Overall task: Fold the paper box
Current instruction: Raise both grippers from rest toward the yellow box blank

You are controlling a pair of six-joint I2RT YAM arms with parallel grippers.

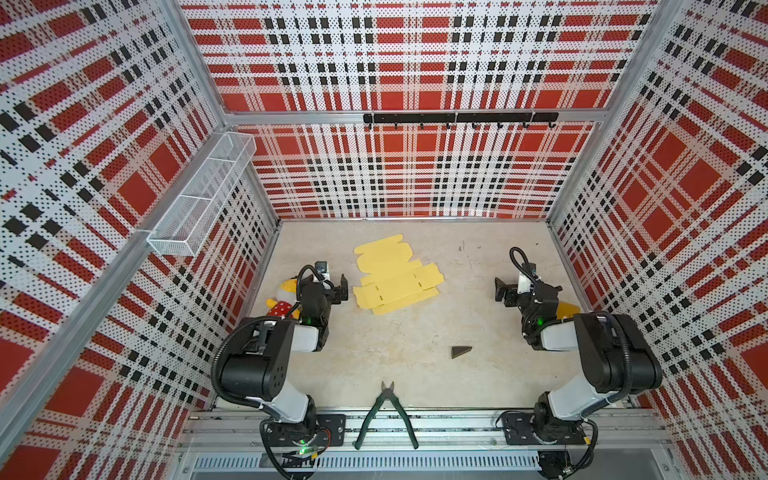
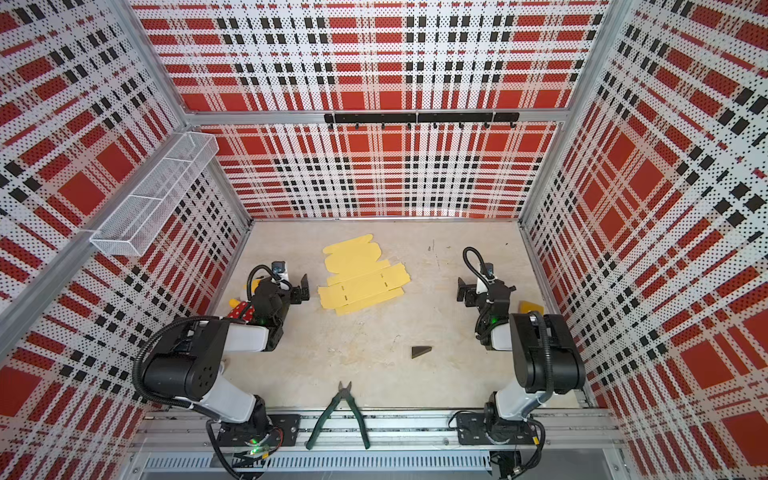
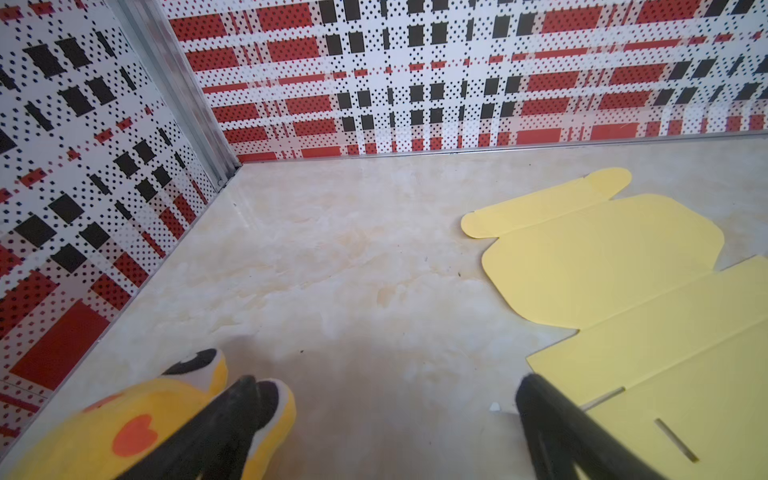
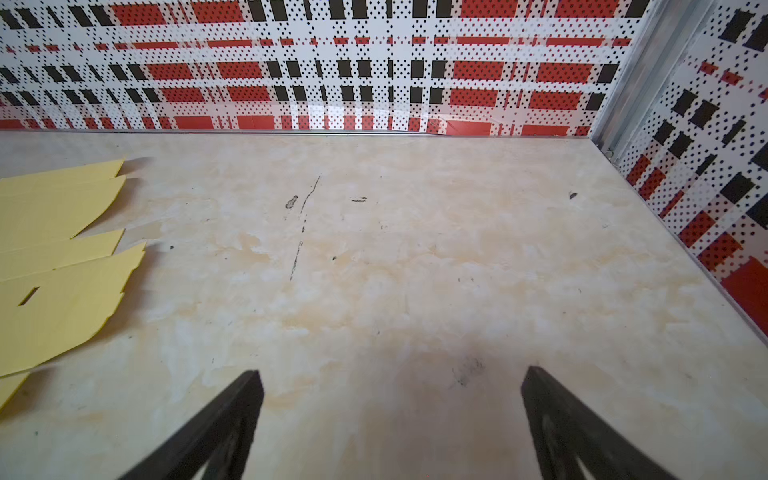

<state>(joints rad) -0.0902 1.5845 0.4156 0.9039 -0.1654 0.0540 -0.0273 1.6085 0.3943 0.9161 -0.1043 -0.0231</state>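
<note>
Here one paper box (image 1: 395, 278) lies flat between left gripper (image 1: 343, 289) and right gripper (image 1: 501, 293), both gaping empty.

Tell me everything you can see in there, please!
paper box: one, pale yellow, flat, middle of the table
plush toy: one, yellow and red, left edge
pliers: one, green handles, front edge
wedge: one, dark, right of middle
flat piece: one, orange-yellow, right edge
wire basket: one, white, left wall
hook rail: one, black, back wall
left end effector: one, black, open beside the paper box
right end effector: one, black, open over bare table
</note>
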